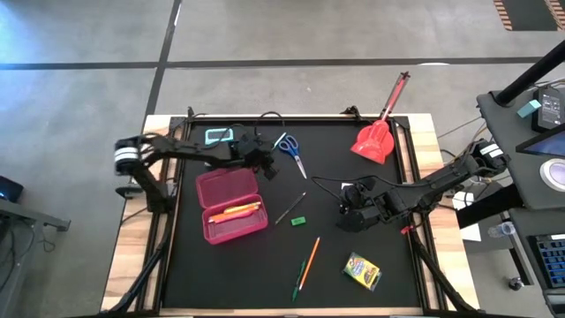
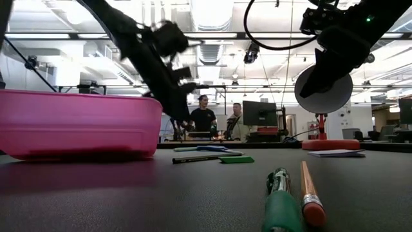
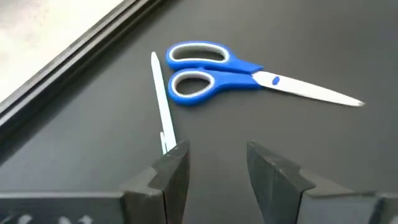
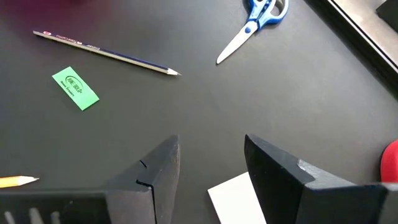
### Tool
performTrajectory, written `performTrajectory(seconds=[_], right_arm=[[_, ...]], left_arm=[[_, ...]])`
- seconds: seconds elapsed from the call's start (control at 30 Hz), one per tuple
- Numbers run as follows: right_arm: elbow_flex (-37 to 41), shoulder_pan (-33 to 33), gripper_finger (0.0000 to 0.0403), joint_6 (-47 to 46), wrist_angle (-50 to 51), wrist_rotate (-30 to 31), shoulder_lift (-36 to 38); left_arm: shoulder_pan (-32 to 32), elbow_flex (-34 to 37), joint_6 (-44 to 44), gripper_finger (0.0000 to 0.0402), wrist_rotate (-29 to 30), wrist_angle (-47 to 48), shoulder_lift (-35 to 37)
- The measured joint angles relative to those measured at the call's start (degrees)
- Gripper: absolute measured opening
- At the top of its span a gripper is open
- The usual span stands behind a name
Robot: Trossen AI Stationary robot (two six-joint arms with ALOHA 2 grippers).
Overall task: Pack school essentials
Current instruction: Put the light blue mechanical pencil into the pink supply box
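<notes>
1. Broadly, the pink case (image 1: 231,205) is the biggest piece: an open, stiff plastic tray lying left of the table's middle, with orange pens or pencils already in it. It looks light and could slide if pushed, so things are better lowered in than shoved.
2. Next, the scissors (image 3: 239,70) lie near the far edge, just beside the left gripper (image 3: 217,163), whose fingers stand apart and empty above the mat. Rigid, a bit heavier than the rest, with slick blades; the best hold is probably across the blue handles or at the pivot. A thin white stick (image 3: 161,104) lies just beside the handles and could get caught in the pinch.
3. Then the crayon box (image 1: 363,269) sits near the front right corner. Light cardboard, likely to crush; hold it across its narrow sides.
4. After that, a dark pencil (image 4: 106,53) lies mid-table, and an orange pencil (image 1: 309,263) and green pen (image 1: 298,278) lie side by side toward the front. Thin, stiff, apt to roll; pinch at mid-length.
5. Last, the green eraser (image 4: 75,88) lies near the dark pencil: tiny, soft, grippy, low to the mat. The right gripper (image 4: 208,168) hangs right of centre, fingers apart, holding nothing, over a white card (image 4: 239,198).
</notes>
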State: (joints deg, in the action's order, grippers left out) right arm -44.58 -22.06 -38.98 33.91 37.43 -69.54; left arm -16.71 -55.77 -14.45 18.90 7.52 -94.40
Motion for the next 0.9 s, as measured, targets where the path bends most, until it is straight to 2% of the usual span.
performTrajectory(seconds=[0.17, 0.4, 0.9], right_arm=[[0.0, 0.0, 0.0171, 0.0, 0.0, 0.0, 0.0], [0.0, 0.0, 0.0171, 0.0, 0.0, 0.0, 0.0], [0.0, 0.0, 0.0171, 0.0, -0.2, 0.0, 0.0]], left_arm=[[-2.2, -1.5, 1.5, 0.0141, -0.2, -2.4, -6.3], [-3.4, -3.6, 4.8, 0.0142, -0.2, -2.5, -11.2], [-6.0, -3.2, 6.2, 0.0142, 3.1, -0.5, -10.9]])
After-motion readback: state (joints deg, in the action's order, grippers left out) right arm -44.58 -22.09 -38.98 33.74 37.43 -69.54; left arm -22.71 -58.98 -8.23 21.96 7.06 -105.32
